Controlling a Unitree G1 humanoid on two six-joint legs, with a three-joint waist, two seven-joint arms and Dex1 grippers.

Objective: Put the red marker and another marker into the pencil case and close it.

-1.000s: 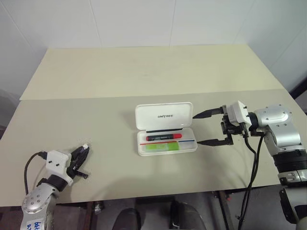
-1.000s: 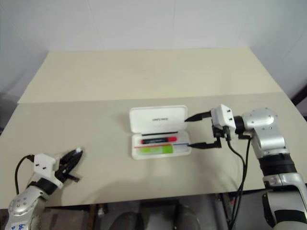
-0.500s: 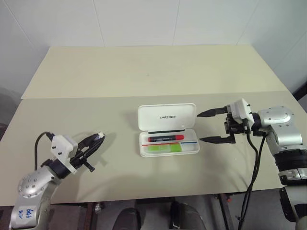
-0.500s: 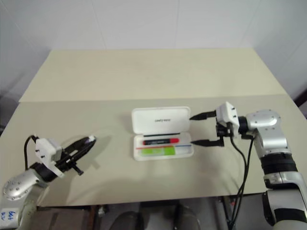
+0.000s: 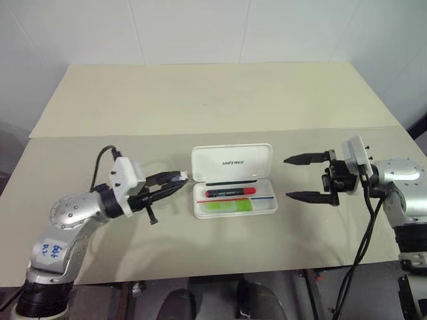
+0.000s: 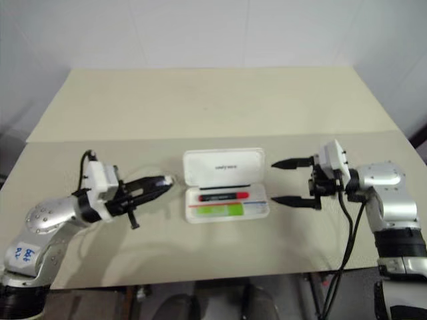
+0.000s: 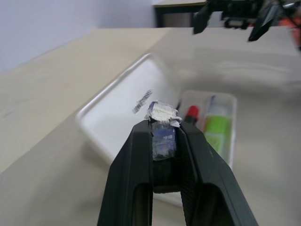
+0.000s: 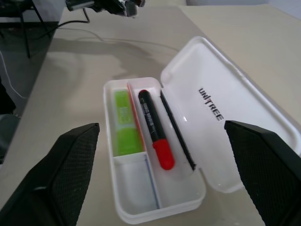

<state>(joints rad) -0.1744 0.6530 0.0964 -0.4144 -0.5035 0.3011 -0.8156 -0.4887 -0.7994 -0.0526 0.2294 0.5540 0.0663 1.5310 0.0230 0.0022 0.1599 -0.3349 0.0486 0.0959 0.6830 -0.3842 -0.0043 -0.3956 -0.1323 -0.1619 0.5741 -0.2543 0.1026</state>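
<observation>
Moved since before: left gripper point(image 5: 175, 180) has come up from the near left of the table and swung right, and its tips now sit just beside the left edge of the lid. Right gripper point(image 5: 305, 178) has backed off a little to the right of the case.
Left claw: its fingers are pinched together on a small blue and white bit point(image 7: 161, 126). I cannot tell what that bit is.
Right claw: spread wide and holding nothing, pointing left at the case from a little way off.
Pencil case point(image 5: 234, 180): in the middle of the table point(image 5: 200, 100), between the two grippers. It lies open, with its lid point(image 5: 231, 162) tipped back to the far side.
Red marker point(image 5: 230, 192): already lying in the tray, on the far side of it, next to the lid.
Green marker point(image 5: 228, 206): already lying in the tray too, on the near side.
Thin red and blue stick point(image 5: 233, 199): lies between the two markers.
What is left: I think putting the bit in the left claw into the case, then shutting the lid.
How the case will feel: hard, smooth and light, so it may slide on the table when pushed.
Where to touch: I would push the far edge of the lid down toward the near side, and hold the tray by its right end so it stays put.
</observation>
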